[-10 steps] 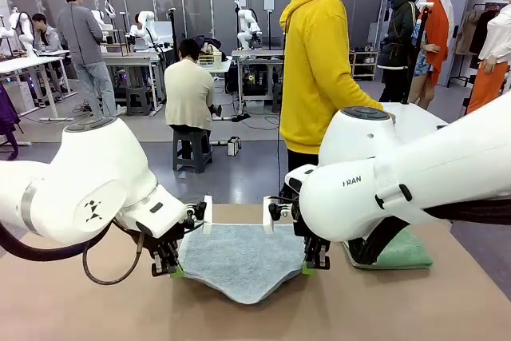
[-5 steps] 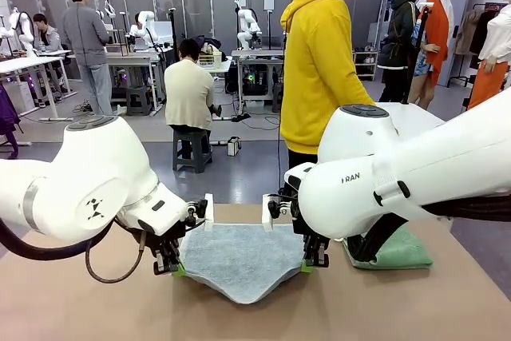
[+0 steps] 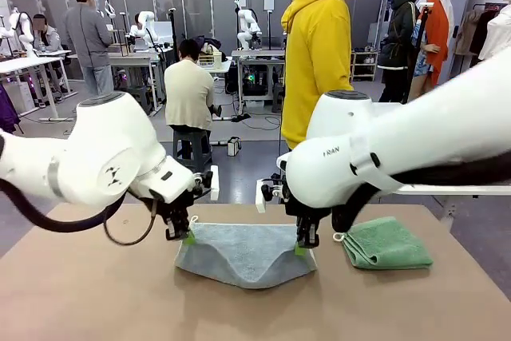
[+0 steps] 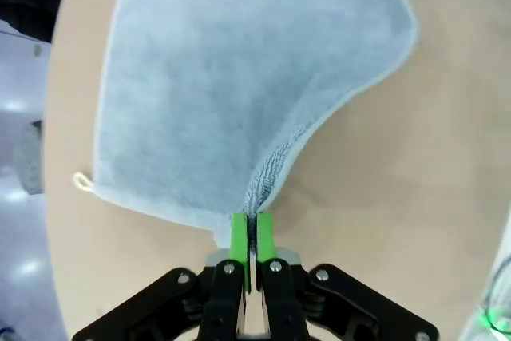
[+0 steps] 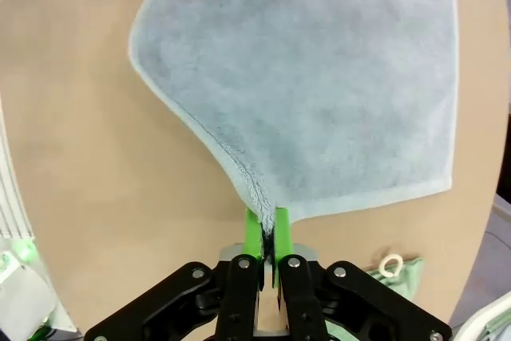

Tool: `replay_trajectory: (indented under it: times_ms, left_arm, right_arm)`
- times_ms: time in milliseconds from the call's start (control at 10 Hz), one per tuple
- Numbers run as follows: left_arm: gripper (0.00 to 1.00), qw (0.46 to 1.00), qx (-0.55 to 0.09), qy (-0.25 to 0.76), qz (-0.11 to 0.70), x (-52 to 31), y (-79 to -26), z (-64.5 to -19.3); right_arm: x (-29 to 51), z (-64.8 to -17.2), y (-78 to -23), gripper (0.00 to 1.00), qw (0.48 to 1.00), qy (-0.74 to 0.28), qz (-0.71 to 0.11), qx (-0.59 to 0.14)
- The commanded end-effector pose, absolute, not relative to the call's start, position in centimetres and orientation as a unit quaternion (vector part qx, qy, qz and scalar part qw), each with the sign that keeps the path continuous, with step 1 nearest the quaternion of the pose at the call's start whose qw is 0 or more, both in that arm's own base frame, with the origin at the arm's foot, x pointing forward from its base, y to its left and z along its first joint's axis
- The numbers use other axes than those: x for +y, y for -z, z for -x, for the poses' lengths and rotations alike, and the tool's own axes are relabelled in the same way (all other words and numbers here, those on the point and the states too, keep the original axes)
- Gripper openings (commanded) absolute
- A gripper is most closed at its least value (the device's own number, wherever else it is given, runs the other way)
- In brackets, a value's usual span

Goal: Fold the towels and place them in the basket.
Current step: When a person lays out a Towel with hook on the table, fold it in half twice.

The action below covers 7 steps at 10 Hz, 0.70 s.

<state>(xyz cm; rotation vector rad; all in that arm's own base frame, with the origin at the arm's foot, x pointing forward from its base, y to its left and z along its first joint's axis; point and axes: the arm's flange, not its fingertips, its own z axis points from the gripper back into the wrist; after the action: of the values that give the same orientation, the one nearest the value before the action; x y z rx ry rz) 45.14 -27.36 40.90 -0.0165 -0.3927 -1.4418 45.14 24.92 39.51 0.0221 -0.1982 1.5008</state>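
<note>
A pale grey-blue towel [image 3: 243, 255] lies mid-table, its two near corners lifted so the middle sags. My left gripper [image 3: 185, 235] is shut on its left corner, and the green pads pinch the hem in the left wrist view [image 4: 252, 225]. My right gripper [image 3: 303, 247] is shut on the right corner, with the pads closed on the cloth [image 5: 267, 227]. The cloth [image 4: 239, 77] [image 5: 319, 77] spreads flat beyond both sets of fingers. A mint green towel [image 3: 387, 243] lies folded at the right, its white loop [image 5: 391, 264] near my right gripper. The basket is out of view.
A person in a yellow hoodie [image 3: 318, 61] stands at the table's far edge, behind the towels. Bare tan tabletop [image 3: 96, 301] runs along the front and left. The white loop [image 4: 81, 183] of the grey-blue towel lies on the table by its far edge.
Both grippers have carried the grey-blue towel's near corners up and toward the far side, pulling the sagging edge away from the front. The green towel is now in full view.
</note>
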Motion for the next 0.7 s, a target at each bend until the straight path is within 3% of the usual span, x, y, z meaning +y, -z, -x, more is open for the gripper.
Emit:
replay_trajectory:
  times_ms: [0, 600]
  left_arm:
    - [0.05, 0.736, -0.158, 0.658, 0.000, -28.7, -39.9, -49.1]
    - [0.05, 0.787, -0.159, 0.595, -0.033, -27.5, -37.1, -55.7]
  right_arm:
    - [26.0, -48.8, -39.3, 0.07, 0.747, -0.661, -0.007, -0.067]
    - [25.6, -56.0, -35.8, 0.07, 0.786, -0.612, 0.015, -0.086]
